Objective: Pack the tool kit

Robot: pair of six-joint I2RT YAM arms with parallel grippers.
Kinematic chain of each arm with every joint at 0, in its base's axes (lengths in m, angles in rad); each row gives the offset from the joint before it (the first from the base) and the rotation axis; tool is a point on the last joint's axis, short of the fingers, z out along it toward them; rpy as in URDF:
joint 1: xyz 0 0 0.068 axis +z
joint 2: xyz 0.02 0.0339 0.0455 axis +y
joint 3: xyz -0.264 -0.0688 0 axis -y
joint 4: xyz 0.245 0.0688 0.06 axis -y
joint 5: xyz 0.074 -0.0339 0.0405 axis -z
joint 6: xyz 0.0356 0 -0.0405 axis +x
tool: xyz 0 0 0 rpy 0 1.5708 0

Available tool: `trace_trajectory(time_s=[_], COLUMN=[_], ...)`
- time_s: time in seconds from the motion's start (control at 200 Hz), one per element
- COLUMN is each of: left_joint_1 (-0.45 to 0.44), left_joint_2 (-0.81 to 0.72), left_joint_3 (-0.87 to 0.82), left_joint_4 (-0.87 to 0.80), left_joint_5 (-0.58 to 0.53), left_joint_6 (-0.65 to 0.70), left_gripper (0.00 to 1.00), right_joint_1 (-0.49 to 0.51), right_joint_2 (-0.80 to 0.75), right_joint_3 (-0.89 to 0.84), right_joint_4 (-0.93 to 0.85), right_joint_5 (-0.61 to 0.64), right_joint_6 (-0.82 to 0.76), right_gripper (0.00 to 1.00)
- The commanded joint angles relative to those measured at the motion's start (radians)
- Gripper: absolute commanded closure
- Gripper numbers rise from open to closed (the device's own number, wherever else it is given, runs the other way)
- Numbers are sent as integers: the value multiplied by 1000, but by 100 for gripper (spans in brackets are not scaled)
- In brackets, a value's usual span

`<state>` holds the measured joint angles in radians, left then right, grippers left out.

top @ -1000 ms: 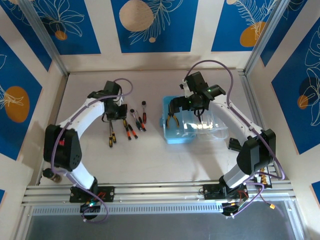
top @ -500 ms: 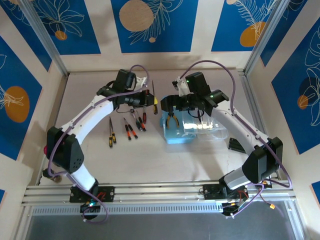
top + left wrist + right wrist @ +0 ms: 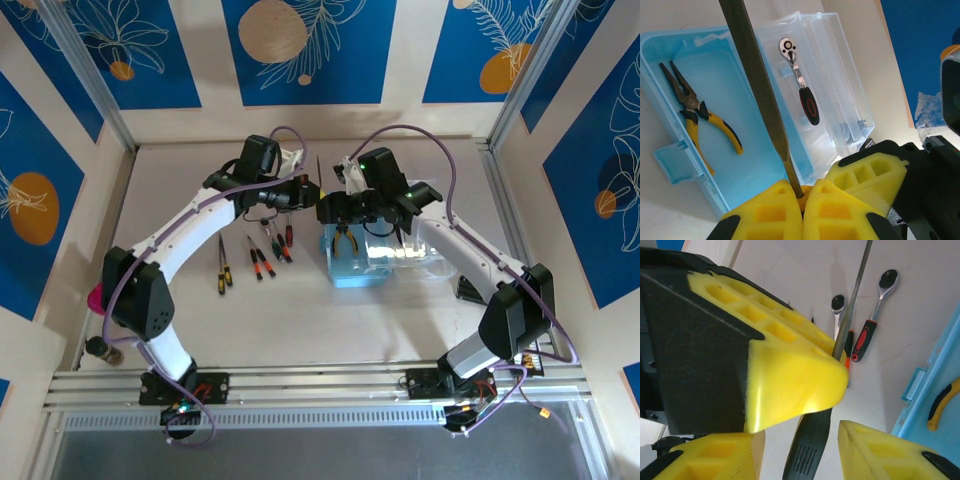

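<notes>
- The left end effector [image 3: 801, 192] is clenched on a long tool [image 3: 757, 85]. I see its yellow pads pinching the foot of the dark flat shaft, which runs up to the top edge of the left wrist view.
- The right end effector [image 3: 802, 450] stands parted on either side of the tool's black handle [image 3: 809, 440]. I see a sliver of gap on each side, so it has no grasp yet.
- From overhead, both end effectors meet just above the upper-left corner of the case [image 3: 352, 275], a little right of the frame's centre.
- The case lies open on the bench [image 3: 300, 320], with the pliers [image 3: 697, 115] on its blue floor and a ratchet wrench [image 3: 800, 85] on the clear lid [image 3: 840, 100].
- The screwdrivers [image 3: 255, 258] lie on the bench, left of the case.
- Two more ratchets [image 3: 875, 315] lie on the bench in the upper part of the right wrist view.
</notes>
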<state>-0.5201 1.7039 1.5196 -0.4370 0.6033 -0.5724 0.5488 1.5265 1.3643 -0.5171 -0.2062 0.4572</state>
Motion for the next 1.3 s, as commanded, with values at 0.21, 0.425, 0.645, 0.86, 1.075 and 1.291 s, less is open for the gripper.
trace_trajectory(time_s=[0.21, 0.425, 0.645, 0.86, 1.075, 1.291], left_joint_1=[-11, -3, 98, 242, 319, 322], left_joint_2=[-35, -56, -72, -146, -190, -186], left_joint_3=[10, 52, 139, 98, 2, -107], left_joint_4=[36, -101, -273, -358, -471, -516], left_joint_5=[36, -104, -232, -304, -456, -584], left_joint_6=[-9, 86, 185, 229, 292, 318], left_gripper=[100, 87, 59, 0, 0, 0], right_joint_1=[8, -22, -174, -361, -422, -401], right_joint_2=[11, -45, -144, -184, -123, -35], right_joint_3=[10, 15, -35, -42, -17, 4], right_joint_4=[4, -72, -198, -390, -522, -561], right_joint_5=[9, 55, 73, 167, 308, 431], right_joint_6=[7, -34, -89, -193, -314, -357], right_gripper=[84, 100, 100, 100, 100, 100])
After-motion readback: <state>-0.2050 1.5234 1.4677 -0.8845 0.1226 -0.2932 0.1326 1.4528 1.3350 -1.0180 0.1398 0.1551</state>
